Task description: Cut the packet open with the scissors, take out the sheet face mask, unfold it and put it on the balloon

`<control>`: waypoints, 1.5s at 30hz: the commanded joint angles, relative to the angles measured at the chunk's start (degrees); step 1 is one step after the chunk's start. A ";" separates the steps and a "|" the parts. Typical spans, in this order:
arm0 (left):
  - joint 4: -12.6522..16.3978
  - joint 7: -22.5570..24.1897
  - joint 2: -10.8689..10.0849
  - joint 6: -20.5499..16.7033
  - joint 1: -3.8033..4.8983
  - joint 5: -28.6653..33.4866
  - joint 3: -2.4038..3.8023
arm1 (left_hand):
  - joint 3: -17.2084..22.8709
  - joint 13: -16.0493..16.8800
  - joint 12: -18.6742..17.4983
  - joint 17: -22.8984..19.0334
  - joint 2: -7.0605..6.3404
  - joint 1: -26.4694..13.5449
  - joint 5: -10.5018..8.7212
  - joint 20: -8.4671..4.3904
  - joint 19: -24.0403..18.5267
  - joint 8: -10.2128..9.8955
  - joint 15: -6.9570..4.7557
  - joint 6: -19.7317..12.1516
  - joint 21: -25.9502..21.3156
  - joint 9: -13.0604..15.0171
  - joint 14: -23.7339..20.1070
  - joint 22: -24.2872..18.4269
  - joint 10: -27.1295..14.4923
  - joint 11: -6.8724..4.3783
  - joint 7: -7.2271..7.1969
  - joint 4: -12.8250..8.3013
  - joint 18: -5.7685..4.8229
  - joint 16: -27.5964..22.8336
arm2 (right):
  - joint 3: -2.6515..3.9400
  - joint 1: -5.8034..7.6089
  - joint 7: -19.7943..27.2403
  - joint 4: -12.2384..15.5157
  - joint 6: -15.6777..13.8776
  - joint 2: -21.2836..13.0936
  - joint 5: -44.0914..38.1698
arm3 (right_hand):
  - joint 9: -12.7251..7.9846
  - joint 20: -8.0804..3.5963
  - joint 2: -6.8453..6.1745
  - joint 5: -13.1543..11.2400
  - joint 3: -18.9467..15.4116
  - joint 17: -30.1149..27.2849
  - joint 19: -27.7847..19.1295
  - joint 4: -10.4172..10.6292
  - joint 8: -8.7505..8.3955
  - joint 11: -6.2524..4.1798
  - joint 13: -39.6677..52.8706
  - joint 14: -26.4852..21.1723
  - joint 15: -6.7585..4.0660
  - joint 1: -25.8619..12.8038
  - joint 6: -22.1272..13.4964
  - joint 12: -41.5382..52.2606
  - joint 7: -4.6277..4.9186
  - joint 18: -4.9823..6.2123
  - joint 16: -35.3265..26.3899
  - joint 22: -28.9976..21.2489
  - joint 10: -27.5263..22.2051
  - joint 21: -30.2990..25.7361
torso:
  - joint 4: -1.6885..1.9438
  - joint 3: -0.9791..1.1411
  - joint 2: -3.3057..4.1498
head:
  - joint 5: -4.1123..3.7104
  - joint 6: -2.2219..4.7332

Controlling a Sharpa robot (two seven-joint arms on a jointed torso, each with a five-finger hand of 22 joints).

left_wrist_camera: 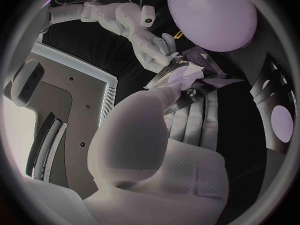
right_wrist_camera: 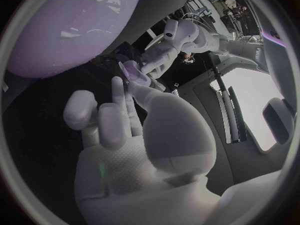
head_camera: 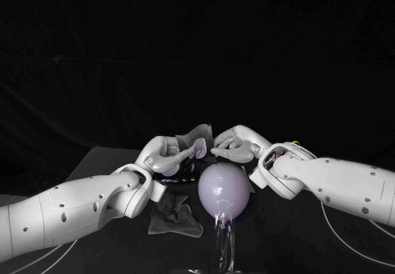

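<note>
Pinching one edge of the sheet face mask (head_camera: 195,136) with my left robot hand (head_camera: 169,153); my right robot hand (head_camera: 234,146) is empty. Mask held raised, probably for unfolding. Balloon (head_camera: 224,193) stands just below, close for draping.

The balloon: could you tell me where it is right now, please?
In the head view the balloon stands at the middle of the table, just nearer the robot than the left hand holding the packet and the empty right hand.

Left hand (head_camera: 169,153) holds, seemingly, the face mask (head_camera: 194,136) just beyond the balloon (head_camera: 224,191).
</note>
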 commanded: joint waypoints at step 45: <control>-0.18 1.39 -0.17 0.78 0.10 -0.12 0.05 | 0.94 0.16 -0.08 0.51 -0.17 -1.62 0.25 0.36 -1.63 0.17 0.11 -0.74 1.71 7.26 0.31 1.04 0.33 0.20 0.22 -2.05 -0.26 -0.47 | 0.09 -0.04 8.54 1.48 -2.86 -0.50 7.50 | 0.83 -1.51 3.36 -0.08 3.01 2.91 4.82 -2.29 3.50 -2.24 -3.03 2.60 -1.65 1.40 3.99 2.94 -2.13 -1.73 2.72 6.57 7.58 7.57 | -0.02 -0.01 -0.01 | 0.20 -0.40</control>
